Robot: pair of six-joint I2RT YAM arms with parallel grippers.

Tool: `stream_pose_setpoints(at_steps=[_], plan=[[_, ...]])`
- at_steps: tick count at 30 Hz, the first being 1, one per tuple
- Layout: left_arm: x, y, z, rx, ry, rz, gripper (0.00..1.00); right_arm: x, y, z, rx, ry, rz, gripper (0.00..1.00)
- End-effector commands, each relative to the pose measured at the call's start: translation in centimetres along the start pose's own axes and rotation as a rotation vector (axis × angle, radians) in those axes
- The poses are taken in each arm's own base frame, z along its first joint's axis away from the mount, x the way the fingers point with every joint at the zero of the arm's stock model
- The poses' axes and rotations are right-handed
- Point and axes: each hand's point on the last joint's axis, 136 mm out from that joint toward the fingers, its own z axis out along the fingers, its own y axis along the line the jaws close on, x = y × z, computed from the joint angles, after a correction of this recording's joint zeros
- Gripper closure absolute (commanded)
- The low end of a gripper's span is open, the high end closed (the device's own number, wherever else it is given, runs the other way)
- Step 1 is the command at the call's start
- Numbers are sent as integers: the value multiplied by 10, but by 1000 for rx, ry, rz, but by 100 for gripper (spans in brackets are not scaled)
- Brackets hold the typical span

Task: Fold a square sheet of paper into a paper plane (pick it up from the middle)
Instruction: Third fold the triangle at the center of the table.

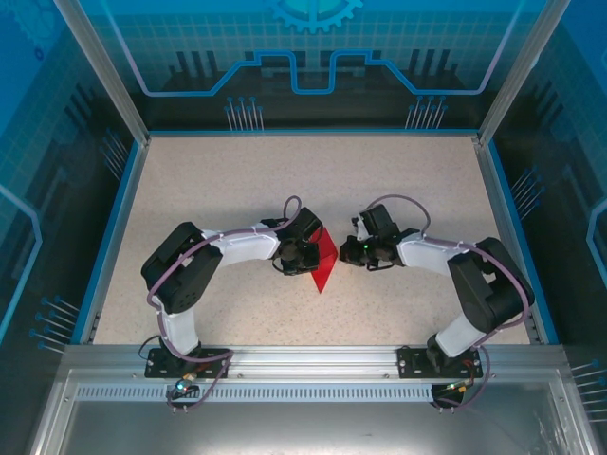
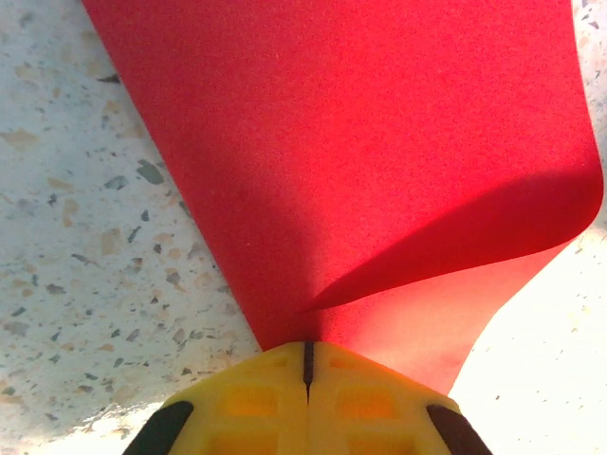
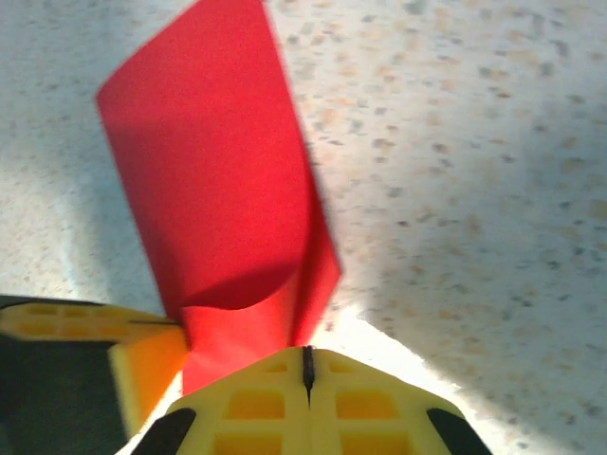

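Observation:
The square sheet of paper [image 1: 325, 263] is bright red and lies bent between the two grippers near the table's middle, one corner pointing toward the near edge. My left gripper [image 1: 310, 254] is shut on it. In the left wrist view its yellow fingers [image 2: 256, 398] meet with the sheet of paper [image 2: 360, 152] pinched at the tips, and the sheet's right part curls over. My right gripper [image 1: 344, 252] faces it from the right, also shut. Its fingertips [image 3: 365, 393] are just beside the lower edge of the curled sheet [image 3: 213, 190]. The left gripper's yellow finger [image 3: 142, 355] touches the sheet at lower left.
The speckled beige table [image 1: 237, 180] lies under the paper, bordered by a blue rim [image 1: 114, 218] and metal posts. Both arm bases [image 1: 185, 355] sit on the metal rail at the near edge. Bare tabletop [image 3: 474, 142] spreads to the right in the right wrist view.

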Motion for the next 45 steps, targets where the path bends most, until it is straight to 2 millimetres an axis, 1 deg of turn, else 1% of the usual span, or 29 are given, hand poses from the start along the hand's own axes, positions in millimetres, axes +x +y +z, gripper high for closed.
stream_pose_setpoints(at_steps=[1, 3, 7, 11, 14, 18, 19, 21, 23, 25, 26, 29, 30, 32, 33, 34, 36, 37, 40, 43, 45], plan=[[24, 57, 16, -233, 80, -10, 100, 8, 26, 2, -38, 40, -91, 100], [23, 57, 16, -234, 78, -10, 100, 13, 31, 11, -42, 68, -104, 100], [24, 57, 16, -236, 80, -12, 100, 16, 31, 29, -55, 113, -81, 100], [26, 60, 16, -246, 83, -13, 100, 8, 27, 35, -39, 107, -59, 100], [27, 62, 16, -252, 85, -15, 100, 1, 9, 37, 18, 90, -3, 100], [28, 64, 16, -261, 89, -16, 100, -14, -31, 32, 132, 40, 110, 100], [29, 65, 17, -263, 89, -17, 100, -16, -42, 30, 164, 29, 136, 100], [29, 66, 18, -264, 90, -16, 100, -24, -57, 23, 212, 1, 171, 100], [30, 66, 19, -264, 92, -16, 100, -32, -65, 14, 242, -29, 189, 100], [30, 66, 19, -262, 92, -18, 100, -39, -61, 4, 240, -53, 174, 100], [29, 65, 19, -258, 90, -20, 100, -41, -56, -1, 228, -61, 158, 100], [29, 64, 19, -253, 86, -20, 100, -44, -27, -17, 156, -88, 94, 100], [28, 63, 19, -249, 84, -22, 100, -39, -16, -20, 120, -80, 71, 100], [28, 63, 19, -244, 84, -26, 100, -20, 3, -19, 55, -35, 42, 100], [28, 62, 20, -242, 83, -26, 100, -7, 14, -17, 17, -2, 27, 100], [28, 62, 20, -239, 80, -28, 100, 6, 23, -14, -12, 30, 17, 100], [27, 62, 20, -238, 79, -29, 100, 28, 33, -9, -46, 71, 14, 100], [27, 61, 20, -237, 77, -31, 100, 37, 37, -8, -62, 86, 20, 100], [27, 62, 20, -239, 76, -33, 100, 53, 46, -6, -103, 101, 42, 100], [27, 62, 21, -238, 74, -33, 100, 62, 47, -5, -96, 104, 48, 100], [26, 61, 21, -237, 73, -34, 100, 67, 44, -1, -88, 112, 51, 100]])
